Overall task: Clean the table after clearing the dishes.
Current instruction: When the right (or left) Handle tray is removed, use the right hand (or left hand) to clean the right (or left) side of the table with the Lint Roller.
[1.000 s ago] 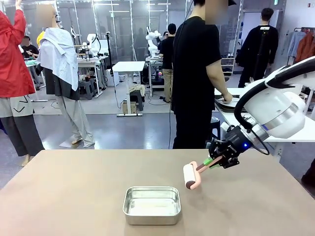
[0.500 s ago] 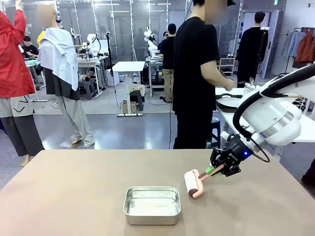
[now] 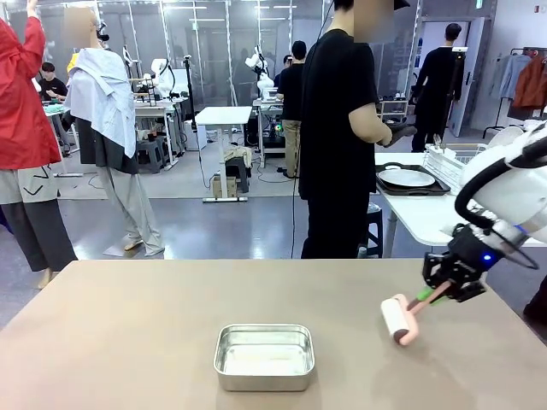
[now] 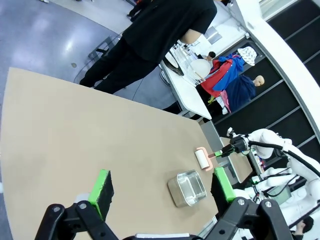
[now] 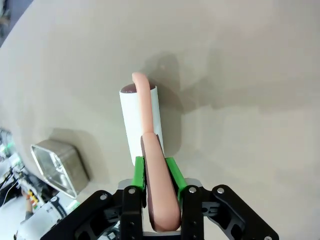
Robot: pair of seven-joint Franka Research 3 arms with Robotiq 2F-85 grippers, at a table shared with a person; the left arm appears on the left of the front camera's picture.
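On my right side the right jaws are closed tight on the pink handle (image 5: 159, 185) of a lint roller (image 3: 397, 319), green pads (image 5: 172, 172) pinching it from both sides. The roller's white roll (image 5: 140, 122) points away from the wrist and sits low over the right part of the beige counter (image 3: 128, 342), apparently down on the surface with its shadow right beside it. The left jaws stand wide open with nothing between the green pads (image 4: 102, 186), hanging high above the counter and looking down its length. From there I see the small square steel pan (image 4: 187, 188) and the roller just beyond it. In the front view the pan (image 3: 263, 356) lies near the middle of the counter's near edge, well apart from the roller. A person (image 3: 342, 128) in black stands at the far side, turned toward a smaller white counter (image 3: 419, 213) behind. There one round white plate (image 3: 406, 177) lies on a dark tray (image 3: 436, 190), beside a wire rack (image 3: 453, 158). The person's hand holds something dark that I cannot make out.
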